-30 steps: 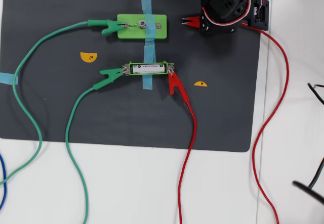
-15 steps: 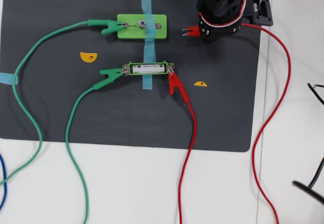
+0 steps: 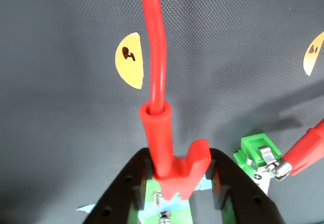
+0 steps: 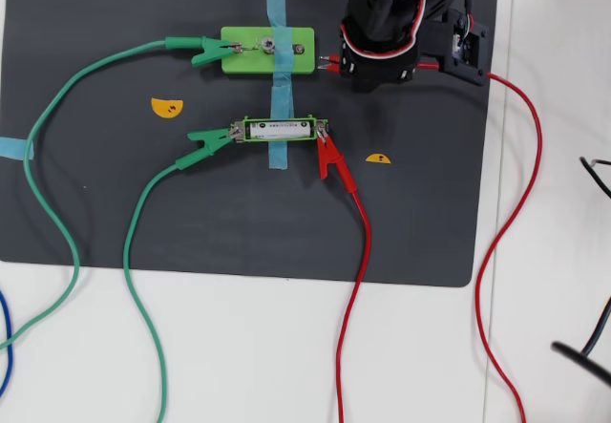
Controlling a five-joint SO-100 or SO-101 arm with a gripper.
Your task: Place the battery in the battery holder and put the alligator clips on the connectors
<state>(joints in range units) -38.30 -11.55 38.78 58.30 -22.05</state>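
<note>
In the overhead view the white battery (image 4: 279, 130) lies in the bright-green battery holder (image 4: 279, 118). A green clip (image 4: 210, 140) bites the holder's left tab and a red clip (image 4: 331, 158) its right tab. Another green clip (image 4: 203, 51) is on the left end of the wider light-green block (image 4: 243, 51). My gripper (image 4: 334, 61) is shut on the second red clip (image 3: 172, 158) at that block's right end. In the wrist view my gripper (image 3: 177, 186) holds the clip over the block (image 3: 151, 211); its jaws are hidden. The holder's end (image 3: 254, 152) and the other red clip (image 3: 309, 149) show at right.
Everything lies on a dark mat (image 4: 115, 203) on a white table. Blue tape (image 4: 277, 89) crosses the block and holder. Two yellow half-circle stickers (image 4: 166, 108) (image 4: 378, 158) lie on the mat. Green wires (image 4: 57, 213) and red wires (image 4: 361, 280) trail toward the front edge.
</note>
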